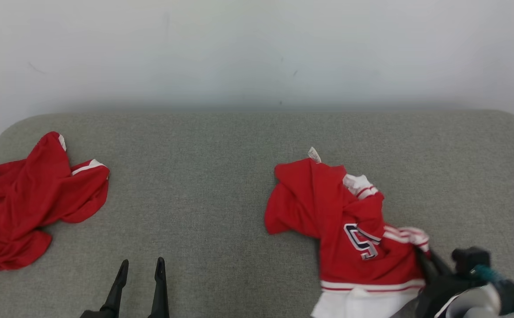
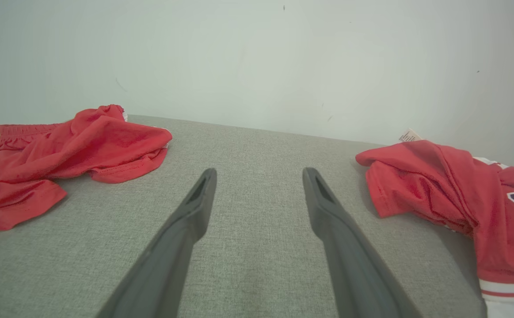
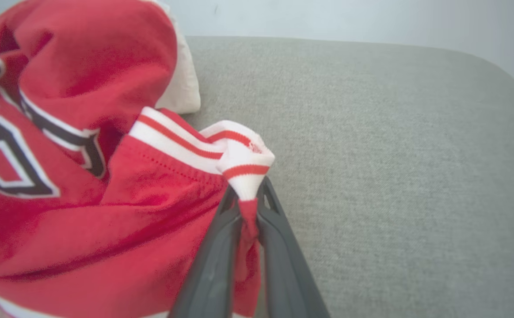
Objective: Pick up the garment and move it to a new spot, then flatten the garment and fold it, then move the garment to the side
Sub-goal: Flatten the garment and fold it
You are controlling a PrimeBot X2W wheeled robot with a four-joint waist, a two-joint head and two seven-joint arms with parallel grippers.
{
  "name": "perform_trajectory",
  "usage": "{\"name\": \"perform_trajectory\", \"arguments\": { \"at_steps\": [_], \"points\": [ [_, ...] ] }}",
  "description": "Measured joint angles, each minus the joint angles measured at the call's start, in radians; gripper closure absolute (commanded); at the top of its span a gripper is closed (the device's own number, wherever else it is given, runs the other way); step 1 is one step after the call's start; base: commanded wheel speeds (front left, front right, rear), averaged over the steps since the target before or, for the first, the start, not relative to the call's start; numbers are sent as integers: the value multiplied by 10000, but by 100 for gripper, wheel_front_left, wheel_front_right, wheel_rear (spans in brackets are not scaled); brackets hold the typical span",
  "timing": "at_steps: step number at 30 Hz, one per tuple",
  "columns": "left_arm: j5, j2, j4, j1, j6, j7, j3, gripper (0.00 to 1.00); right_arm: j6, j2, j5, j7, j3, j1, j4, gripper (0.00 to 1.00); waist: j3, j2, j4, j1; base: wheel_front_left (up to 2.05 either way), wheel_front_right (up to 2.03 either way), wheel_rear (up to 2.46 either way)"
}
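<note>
The garment is a crumpled red jersey with white striped trim and a dark number, lying at the right of the grey cushioned surface. The left wrist view has the garment at its right edge. My right gripper is at the jersey's right edge, by its striped cuff. In the right wrist view the right gripper is shut on a pinch of the garment just under the red-and-white cuff. My left gripper stands open at the lower left over bare cushion, and the left gripper has nothing between its fingers.
A second red piece of clothing with white trim lies bunched at the far left edge; the left wrist view has that piece at its left. A pale wall runs behind the surface. Bare grey cushion lies between the two heaps.
</note>
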Motion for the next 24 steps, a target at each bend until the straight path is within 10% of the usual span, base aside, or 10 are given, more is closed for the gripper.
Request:
{"name": "perform_trajectory", "arguments": {
  "at_steps": [9, 11, 24],
  "points": [
    [-105, 0, 0, -27, 88, 0, 13, 0, 0, -805, 86, -119, -1383, -244, 230, 99, 13, 0, -29, 0, 0, 0, 0],
    [-121, 0, 2, -26, 100, 0, 23, 0, 0, -769, 86, -119, -1498, -170, 353, 0, 7, 0, -58, 0, 0, 0, 0],
    [-82, 0, -2, -25, 75, 0, 88, 0, 0, 575, -1235, -146, -3003, 671, -3793, 0, -35, 0, -292, 0, 0, 0, 0]
  ]
}}
